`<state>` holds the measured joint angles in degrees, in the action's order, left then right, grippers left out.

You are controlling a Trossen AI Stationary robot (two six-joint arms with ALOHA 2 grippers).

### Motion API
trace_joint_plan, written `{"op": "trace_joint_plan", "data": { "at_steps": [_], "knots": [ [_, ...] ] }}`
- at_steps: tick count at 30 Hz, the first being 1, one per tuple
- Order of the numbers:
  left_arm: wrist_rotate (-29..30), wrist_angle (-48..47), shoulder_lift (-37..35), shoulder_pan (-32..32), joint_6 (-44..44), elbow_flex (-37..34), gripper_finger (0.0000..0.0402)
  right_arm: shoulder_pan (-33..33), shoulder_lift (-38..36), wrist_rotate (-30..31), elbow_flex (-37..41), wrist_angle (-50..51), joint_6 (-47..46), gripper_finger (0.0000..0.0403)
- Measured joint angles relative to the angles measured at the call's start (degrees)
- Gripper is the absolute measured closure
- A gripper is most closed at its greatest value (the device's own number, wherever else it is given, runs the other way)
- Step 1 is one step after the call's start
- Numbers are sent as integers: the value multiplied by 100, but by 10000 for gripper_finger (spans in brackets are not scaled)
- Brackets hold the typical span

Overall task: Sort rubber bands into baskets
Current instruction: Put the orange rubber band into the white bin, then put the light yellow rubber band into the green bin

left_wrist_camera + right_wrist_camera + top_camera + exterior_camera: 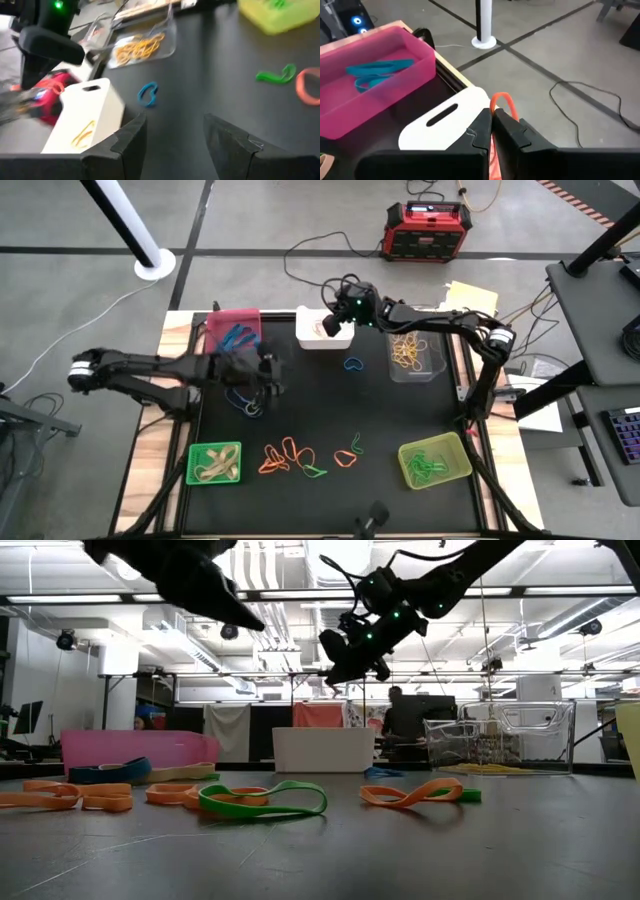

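My right gripper [333, 323] hangs over the white basket [322, 337], shut on an orange rubber band [501, 100]; it also shows high above that basket in the low view [347, 648]. My left gripper [262, 376] is open and empty above the mat left of centre, over blue bands [245, 402]; its fingers stand apart in the left wrist view [175, 130]. The magenta basket [235, 328] holds blue bands, the clear basket [415, 352] yellow ones. Orange and green bands [290, 457] lie on the mat's near middle. One blue band [353, 363] lies near the white basket. My right gripper pinches the orange band between its two shut fingers. A short loop of the band [502, 102] sticks out past the fingertips [482, 125], and more orange shows beneath them. The band is lifted clear, above the white basket's rim [445, 117].
A bright green basket [215, 463] stands at the near left and a yellow-green basket [435, 460] at the near right, both with bands inside. A red-and-black box [427, 230] and cables lie on the floor beyond the table. A person shows far behind in the low view [400, 720].
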<state>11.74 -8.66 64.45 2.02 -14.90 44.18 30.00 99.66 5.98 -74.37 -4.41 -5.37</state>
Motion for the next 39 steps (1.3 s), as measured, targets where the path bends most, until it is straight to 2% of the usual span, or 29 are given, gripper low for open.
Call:
{"op": "trace_joint_plan", "data": {
  "at_steps": [2,4,8,17,28,35,39],
  "knots": [
    [-624,113,-3,345,56,0,225,-5,21,-1,4,105,-124,394],
    [-944,136,5,583,112,0,225,-22,100,-2,4,174,-249,394],
    [-949,227,75,803,260,0,225,-23,318,96,22,272,-459,394],
    [-937,251,100,813,307,0,225,-2,417,155,-24,244,-666,388],
    [-935,291,233,815,604,0,225,2,399,99,-24,290,-708,293],
    [-934,-461,242,815,1211,0,225,-195,-125,-936,-22,678,-290,267],
    [-933,-1013,291,815,1637,0,225,-583,-608,-1227,-22,1585,167,273]
  ]
}}
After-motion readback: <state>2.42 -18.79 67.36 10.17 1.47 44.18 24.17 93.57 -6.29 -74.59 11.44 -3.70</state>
